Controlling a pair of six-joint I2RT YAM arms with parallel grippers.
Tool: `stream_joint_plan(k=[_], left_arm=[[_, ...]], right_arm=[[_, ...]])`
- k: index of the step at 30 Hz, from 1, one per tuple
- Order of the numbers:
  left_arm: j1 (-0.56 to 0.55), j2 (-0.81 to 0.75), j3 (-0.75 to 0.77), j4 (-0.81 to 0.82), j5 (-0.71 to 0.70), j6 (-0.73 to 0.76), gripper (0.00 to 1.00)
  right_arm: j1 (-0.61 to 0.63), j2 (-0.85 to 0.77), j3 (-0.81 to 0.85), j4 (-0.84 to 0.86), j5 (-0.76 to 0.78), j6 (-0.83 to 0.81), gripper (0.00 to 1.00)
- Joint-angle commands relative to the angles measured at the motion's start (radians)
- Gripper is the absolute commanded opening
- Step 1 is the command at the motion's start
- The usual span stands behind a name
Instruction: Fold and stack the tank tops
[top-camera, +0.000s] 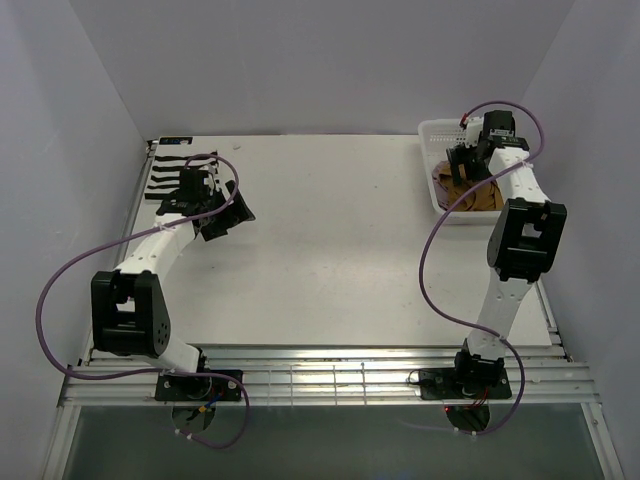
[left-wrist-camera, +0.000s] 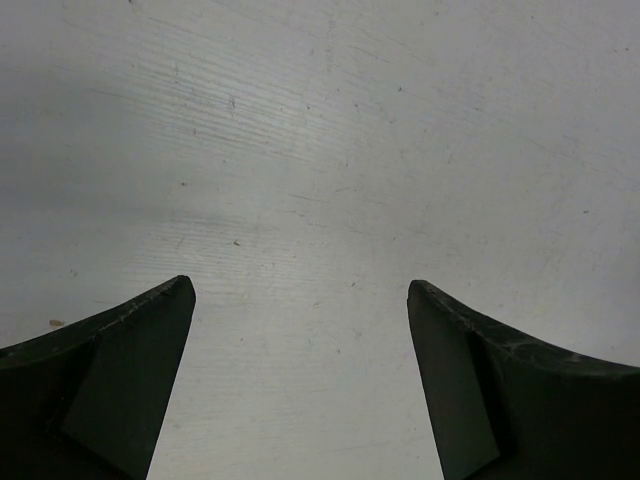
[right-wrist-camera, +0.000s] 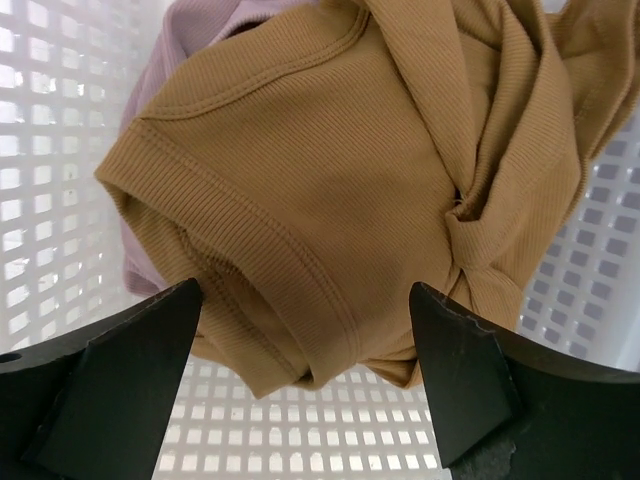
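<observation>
Hovering right gripper (right-wrist-camera: 305, 295) spread wide, grasping nothing; tan top (right-wrist-camera: 300, 170) bunched directly beneath, pink top (right-wrist-camera: 140, 250) showing by left finger, both in basket (right-wrist-camera: 50, 150). Left gripper (left-wrist-camera: 300, 290) released over table (left-wrist-camera: 320, 120), striped top (top-camera: 165, 170) just behind. Risk of dragging pink top along through pinching tangled folds; risk of snagging mesh on deep descent.

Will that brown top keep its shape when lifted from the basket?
Probably not: the tan tank top lies bunched and twisted, so should droop limply. Its ribbed knit likely grips well. It may drag the pink tank top beneath it.
</observation>
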Motion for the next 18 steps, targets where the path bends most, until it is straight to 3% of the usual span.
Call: stream_joint_plan(k=[1, 5, 7, 8, 12, 18], left_arm=[[0.001, -0.016, 0.009, 0.003, -0.046, -0.009, 0.98], [0.001, 0.018, 0.029, 0.000, -0.040, -0.008, 0.98], [0.001, 0.027, 0.032, -0.006, -0.042, -0.008, 0.98], [0.001, 0.028, 0.032, -0.010, -0.055, -0.008, 0.98], [0.003, 0.019, 0.033, -0.016, -0.066, -0.015, 0.98], [0.001, -0.007, 0.044, -0.016, -0.065, -0.029, 0.98]], right_arm=[[-0.006, 0.043, 0.057, -0.005, 0.006, -0.016, 0.91], [-0.014, 0.049, 0.063, -0.002, -0.023, 0.017, 1.00], [-0.026, 0.046, 0.063, 0.003, -0.059, 0.047, 0.74], [-0.031, 0.043, 0.063, 0.005, -0.066, 0.058, 0.46], [-0.046, -0.001, 0.066, 0.031, -0.083, 0.109, 0.08], [-0.048, -0.154, 0.080, 0.101, -0.080, 0.152, 0.08]])
